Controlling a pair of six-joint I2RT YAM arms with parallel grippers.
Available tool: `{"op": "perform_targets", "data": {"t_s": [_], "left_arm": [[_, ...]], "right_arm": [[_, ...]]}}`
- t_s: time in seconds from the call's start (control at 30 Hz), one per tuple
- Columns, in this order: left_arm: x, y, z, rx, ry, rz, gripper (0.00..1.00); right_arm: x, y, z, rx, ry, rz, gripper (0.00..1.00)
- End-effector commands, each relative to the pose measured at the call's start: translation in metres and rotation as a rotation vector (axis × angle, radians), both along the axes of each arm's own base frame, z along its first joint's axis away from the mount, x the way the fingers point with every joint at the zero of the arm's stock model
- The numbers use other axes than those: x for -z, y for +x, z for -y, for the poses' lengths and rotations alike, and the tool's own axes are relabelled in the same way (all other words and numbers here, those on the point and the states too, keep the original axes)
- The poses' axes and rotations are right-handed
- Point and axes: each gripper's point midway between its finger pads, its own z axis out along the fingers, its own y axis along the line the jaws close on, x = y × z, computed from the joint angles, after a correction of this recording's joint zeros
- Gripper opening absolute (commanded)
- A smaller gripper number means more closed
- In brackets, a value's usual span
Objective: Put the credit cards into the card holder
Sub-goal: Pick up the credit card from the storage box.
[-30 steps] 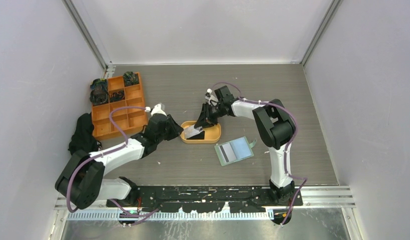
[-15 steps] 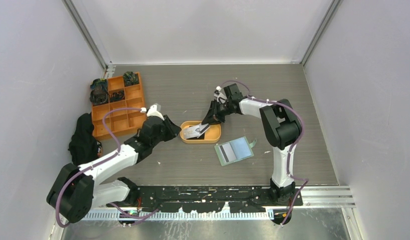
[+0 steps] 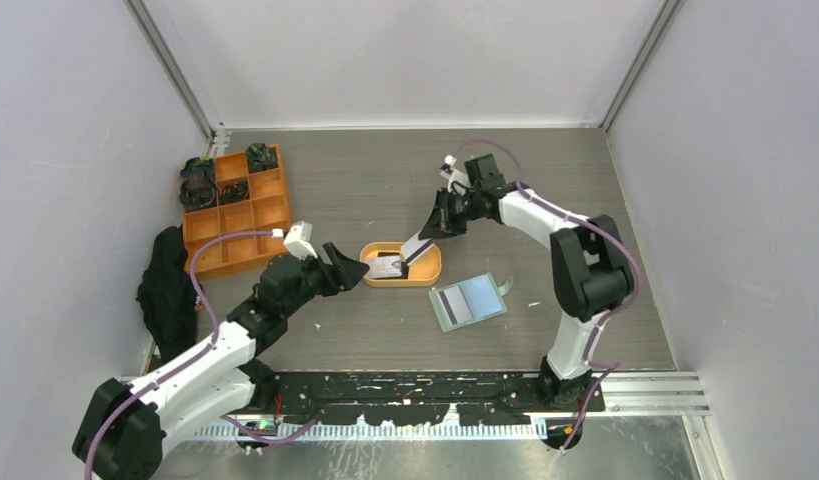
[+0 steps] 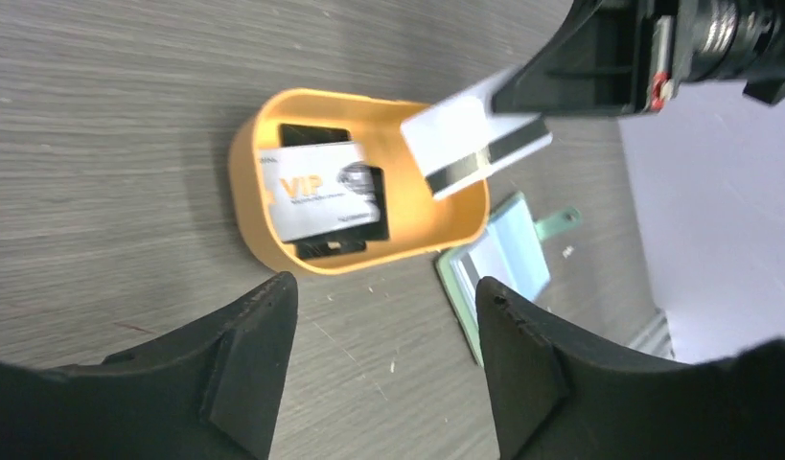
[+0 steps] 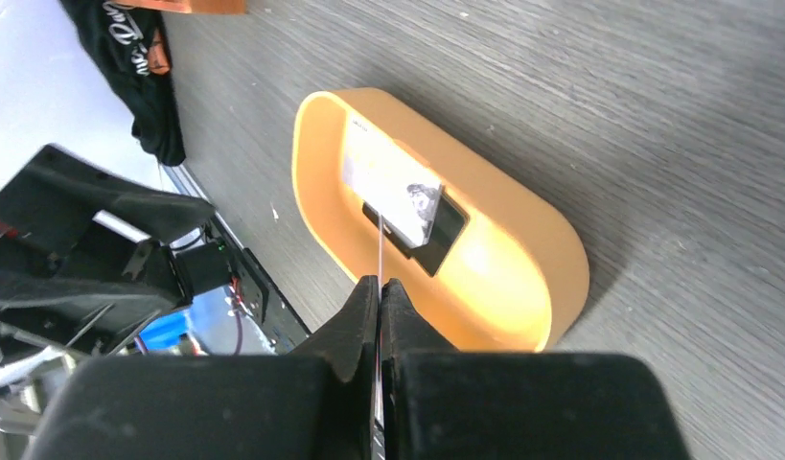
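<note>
While right end effector (image 5: 379, 287) pinches card (image 4: 474, 144) above tray (image 4: 237, 182) | left end effector (image 4: 385, 287) spread

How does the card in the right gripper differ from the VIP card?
The held card hangs tilted above the tray, pinched by the right gripper; the VIP card lies inside it. The held card shows a black stripe; the VIP card shows print. Both are pale rectangles.

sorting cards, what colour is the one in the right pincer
White card with a black stripe; left wrist view.
</note>
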Motion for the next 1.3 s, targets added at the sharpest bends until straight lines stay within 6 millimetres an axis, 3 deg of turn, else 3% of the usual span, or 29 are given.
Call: {"op": "perform_targets", "data": {"t_s": [0.0, 0.17, 0.3, 0.43, 0.63, 0.8, 0.97, 1.27], "left_arm": [[-0.045, -0.018, 0.023, 0.178, -0.146, 0.195, 0.69], [-0.072, -0.053, 0.034, 0.335, -0.304, 0.342, 0.69], [-0.088, -0.068, 0.037, 0.373, -0.404, 0.396, 0.70], [-0.098, -0.088, 0.054, 0.450, -0.400, 0.476, 0.70], [-0.097, -0.112, 0.072, 0.672, -0.230, 0.657, 0.70], [-0.084, -0.116, 0.082, 0.802, -0.090, 0.645, 0.70], [-0.073, -0.117, 0.095, 0.886, -0.083, 0.590, 0.68], [-0.058, -0.119, 0.126, 0.993, -0.052, 0.519, 0.55]], "right_arm": [[-0.061, -0.010, 0.012, -0.107, 0.063, 0.240, 0.01], [-0.097, -0.050, 0.009, -0.263, 0.233, 0.357, 0.01], [-0.126, -0.081, 0.009, -0.339, 0.365, 0.497, 0.01], [-0.140, -0.107, 0.013, -0.413, 0.433, 0.596, 0.01], [-0.137, -0.137, 0.019, -0.566, 0.433, 0.652, 0.01], [-0.123, -0.160, 0.018, -0.686, 0.417, 0.703, 0.01], [-0.112, -0.168, 0.016, -0.740, 0.388, 0.703, 0.01], [-0.106, -0.175, 0.011, -0.777, 0.377, 0.702, 0.01]]}}
